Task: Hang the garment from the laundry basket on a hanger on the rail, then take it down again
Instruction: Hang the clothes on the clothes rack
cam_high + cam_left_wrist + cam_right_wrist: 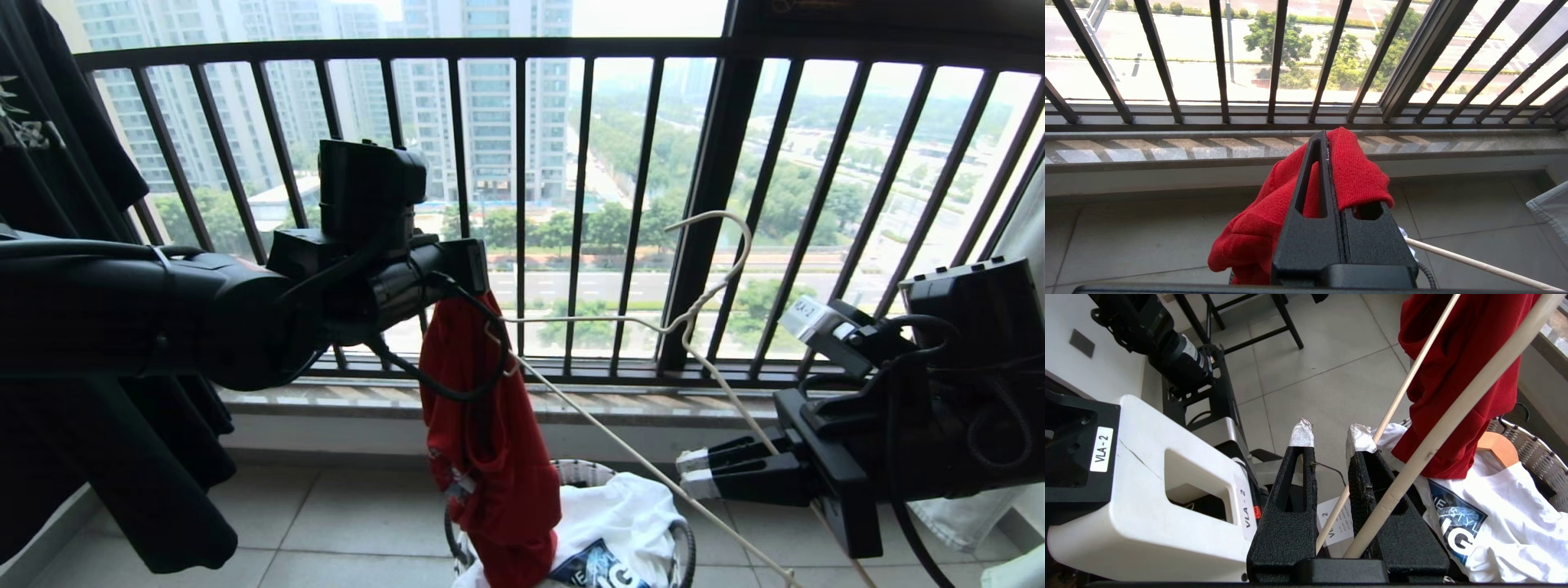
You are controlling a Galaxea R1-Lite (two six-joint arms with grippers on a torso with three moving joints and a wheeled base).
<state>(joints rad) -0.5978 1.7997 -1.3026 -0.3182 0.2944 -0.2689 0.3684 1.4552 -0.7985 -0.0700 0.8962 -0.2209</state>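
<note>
- While the left tool (1331,171) sits raised in front of the window railing (522,204), its jaws are pressed together on a fold of the red T-shirt (490,441).
- T-shirt hangs bunched from that grip, lower end dropping into the laundry basket (684,549) on the tiled floor (326,523).
- Basket also carries a white cloth (624,514) with a dark blue print; wrist view shows an orange-brown wooden piece (1496,447) inside too.
- Right tool (690,474) is low on the right, level, tape-tipped fingers (1301,433) pointing toward the basket.
- Right jaws stand slightly apart with one thin bar of the pale hanger (702,327) running between them; cannot tell if they actually pinch it. A second bar crosses over the outside of one finger.
- Hanger is tilted, hook up against the railing, one notched end just at the T-shirt near the left tool; long bar slants down past the basket.
- Black T-shirt (73,245) hangs at far left, behind the left arm.
</note>
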